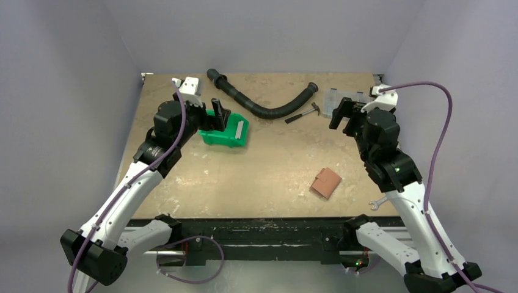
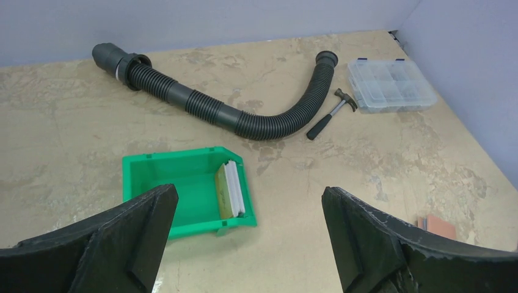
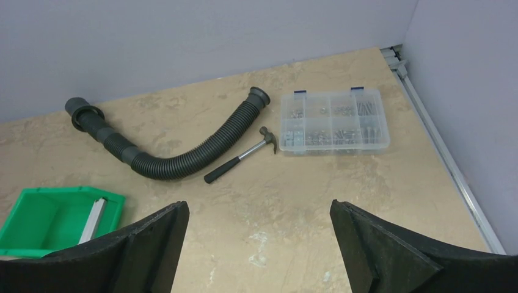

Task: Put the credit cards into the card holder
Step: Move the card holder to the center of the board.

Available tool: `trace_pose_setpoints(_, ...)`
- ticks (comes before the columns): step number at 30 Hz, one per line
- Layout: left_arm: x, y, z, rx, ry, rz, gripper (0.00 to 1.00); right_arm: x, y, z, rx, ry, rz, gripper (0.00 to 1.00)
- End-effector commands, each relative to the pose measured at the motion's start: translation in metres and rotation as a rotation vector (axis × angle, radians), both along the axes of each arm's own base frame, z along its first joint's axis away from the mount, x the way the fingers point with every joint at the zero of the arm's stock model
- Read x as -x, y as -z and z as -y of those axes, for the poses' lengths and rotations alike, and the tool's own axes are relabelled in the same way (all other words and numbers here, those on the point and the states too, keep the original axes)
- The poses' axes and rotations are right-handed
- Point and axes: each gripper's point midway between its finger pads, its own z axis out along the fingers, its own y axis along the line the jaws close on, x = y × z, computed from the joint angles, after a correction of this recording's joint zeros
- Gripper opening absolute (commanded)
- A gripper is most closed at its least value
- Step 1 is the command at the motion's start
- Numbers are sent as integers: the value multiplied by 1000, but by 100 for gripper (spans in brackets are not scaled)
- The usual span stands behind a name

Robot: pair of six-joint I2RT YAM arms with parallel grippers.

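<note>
At about ten o'clock from the middle of the tabletop [image 1: 269,165] sits a green bin [image 1: 215,140], and the credit cards [image 2: 231,189] stand on edge inside it, leaning against its wall on the three o'clock side. The left wrist view shows a yellow-gold face and pale edges in that small stack. The card holder [image 1: 325,182], a reddish-brown folded wallet, lies flat at about four o'clock, well apart from the bin and with nothing touching it.

The left pincer [image 1: 218,116] hangs over the bin's far edge with its fingers spread wide and nothing between them. From its own camera, the bin and the cards lie in the gap between the two black fingers. The right pincer [image 1: 342,119] hovers at about two o'clock, likewise spread wide and holding nothing, with bare tabletop below it.

A black ribbed hose [image 1: 262,104] curves along the far side from eleven to one o'clock. A small hammer [image 1: 303,113] lies just beside the hose's one o'clock end, its head toward the clear box [image 3: 333,121]. That box is shut, has many compartments of small metal parts, and sits near the far corner at two o'clock. A small wrench [image 1: 379,202] lies near the tabletop's near edge at about four o'clock, beyond the card holder.
</note>
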Motion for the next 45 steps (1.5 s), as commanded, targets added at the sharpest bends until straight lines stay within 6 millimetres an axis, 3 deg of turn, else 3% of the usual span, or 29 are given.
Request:
trace_pose_setpoints(1, -6, -13, -1, 23, -30, 39, 98, 7, 7, 1, -36, 18, -40, 99)
trace_pose_setpoints(4, -5, -8, -1, 26, -31, 25, 98, 4, 28, -23, -110, -65, -114, 99)
trace_pose_setpoints(5, -5, -7, -1, 29, -31, 20, 98, 3, 40, -38, -152, -124, -150, 99)
trace_pose_setpoints(7, -5, -3, 0, 31, -29, 6, 98, 2, 71, -45, -207, -106, -252, 99)
trace_pose_setpoints(10, -3, 4, 2, 36, -22, -15, 98, 1, 116, -32, -275, -4, -377, 99)
trace_pose_setpoints(13, 0, 9, 6, 51, -2, -38, 98, 6, 156, 0, -407, 115, -466, 99)
trace_pose_setpoints(16, 4, 17, 11, 70, 22, -63, 98, 19, 180, 31, -449, 299, -508, 99)
trace_pose_setpoints(21, 9, 36, 21, 100, 64, -117, 98, 29, 220, 12, -546, 224, -643, 99)
trace_pose_setpoints(26, 21, 63, 45, 156, 136, -214, 97, 26, 230, 1, -526, 116, -641, 97)
trace_pose_setpoints(30, 34, 83, 68, 179, 183, -275, 95, 33, 250, 1, -488, 98, -723, 94)
trace_pose_setpoints(37, 54, 102, 115, 173, 262, -326, 92, 38, 280, -6, -510, 93, -771, 89)
trace_pose_setpoints(40, 62, 112, 133, 173, 287, -356, 91, 32, 283, -32, -459, 0, -779, 88)
trace_pose_setpoints(43, 65, 122, 145, 192, 294, -381, 88, 34, 278, -92, -499, -203, -790, 87)
trace_pose_setpoints(45, 66, 132, 145, 212, 266, -413, 84, 36, 260, -141, -543, -381, -742, 85)
